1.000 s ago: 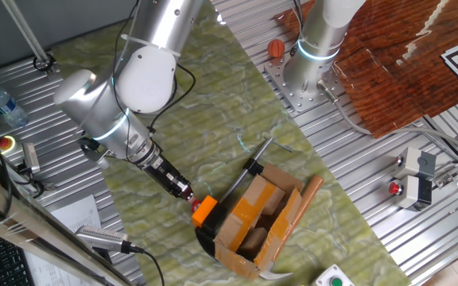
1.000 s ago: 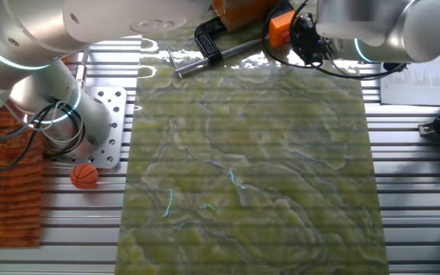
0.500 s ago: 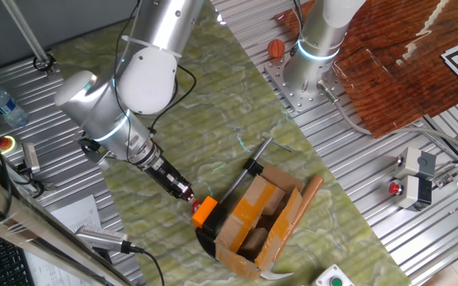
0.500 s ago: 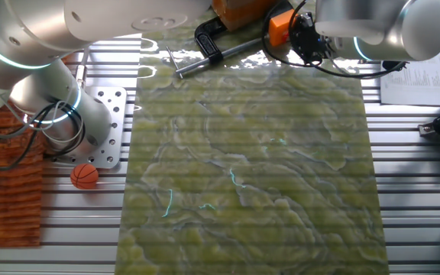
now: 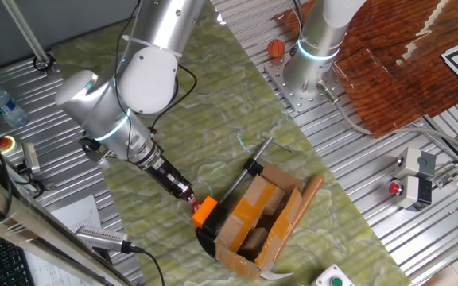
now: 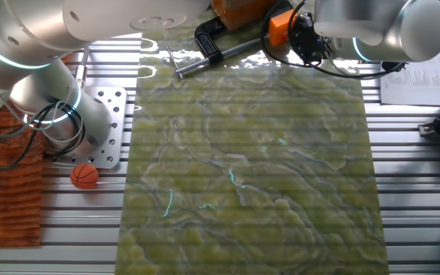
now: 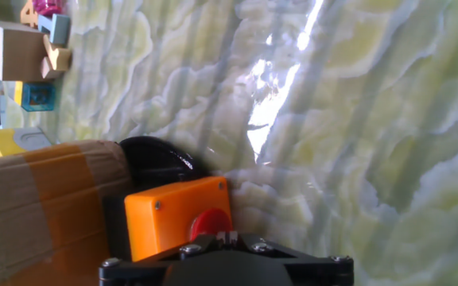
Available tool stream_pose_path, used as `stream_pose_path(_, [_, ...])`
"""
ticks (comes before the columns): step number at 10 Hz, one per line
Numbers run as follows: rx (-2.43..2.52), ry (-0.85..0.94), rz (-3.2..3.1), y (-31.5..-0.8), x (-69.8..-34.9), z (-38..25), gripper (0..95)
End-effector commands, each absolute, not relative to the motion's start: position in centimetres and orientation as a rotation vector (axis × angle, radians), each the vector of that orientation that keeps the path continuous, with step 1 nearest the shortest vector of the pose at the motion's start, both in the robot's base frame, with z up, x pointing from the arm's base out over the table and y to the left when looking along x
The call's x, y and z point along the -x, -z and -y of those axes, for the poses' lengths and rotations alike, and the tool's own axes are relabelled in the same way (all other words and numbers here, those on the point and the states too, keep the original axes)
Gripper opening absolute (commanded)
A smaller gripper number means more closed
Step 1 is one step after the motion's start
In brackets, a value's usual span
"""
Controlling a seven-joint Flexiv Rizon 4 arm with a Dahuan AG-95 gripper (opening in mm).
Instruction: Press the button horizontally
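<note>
You have a green marbled mat covering the middle of the ribbed metal table, and your silver arm reaches down across it toward the mat's edge. At that edge sits an open cardboard box, with a black clamp beside it; its long metal bar lies along the box in one fixed view. A second arm's base stands bolted to a plate further back, with a small orange ball next to it.

Pressed against the side of the cardboard box is the orange housing on its black base. The button faces sideways out of that housing, away from the box and toward your tool.

Your gripper slants steeply down toward the mat, pointing straight at the housing. In the hand view the fingertips meet with no gap between them, drawn narrow to a single point, and that point touches the lower edge of the button's red face. From one fixed view the tip sits right at the red spot on the housing. From the other fixed view the dark hand crowds up against the orange block, and you cannot make out the button there.
</note>
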State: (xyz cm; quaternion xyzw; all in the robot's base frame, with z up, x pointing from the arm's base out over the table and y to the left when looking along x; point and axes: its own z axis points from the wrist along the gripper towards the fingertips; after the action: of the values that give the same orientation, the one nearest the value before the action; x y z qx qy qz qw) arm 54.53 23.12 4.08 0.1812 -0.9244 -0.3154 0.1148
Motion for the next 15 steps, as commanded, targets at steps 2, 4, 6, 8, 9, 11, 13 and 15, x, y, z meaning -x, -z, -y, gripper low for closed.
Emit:
stream_pose_path(2, [-0.572,0.778,2.748,-4.4,-54.8,-22.3,0.0])
stream_pose_path(4, [-0.593,0.781,2.746,-4.9,-55.4,-20.6,0.0])
stream_pose_path(6, [-0.58,0.768,2.759,-5.1,-55.5,-19.9,0.0])
stream_pose_path(8, [-0.586,0.753,2.767,-5.4,-55.8,-18.9,0.0])
stream_pose_path(9, [-0.587,0.733,2.773,-5.9,-56.0,-17.8,0.0])
stream_pose_path(11, [-0.567,0.606,2.836,-6.6,-56.2,-16.0,0.0])
stream_pose_path(13, [-0.538,0.427,2.914,-7.3,-56.3,-14.3,0.0])
stream_pose_path(15, [-0.469,0.289,2.945,-8.9,-56.2,-11.4,0.0])
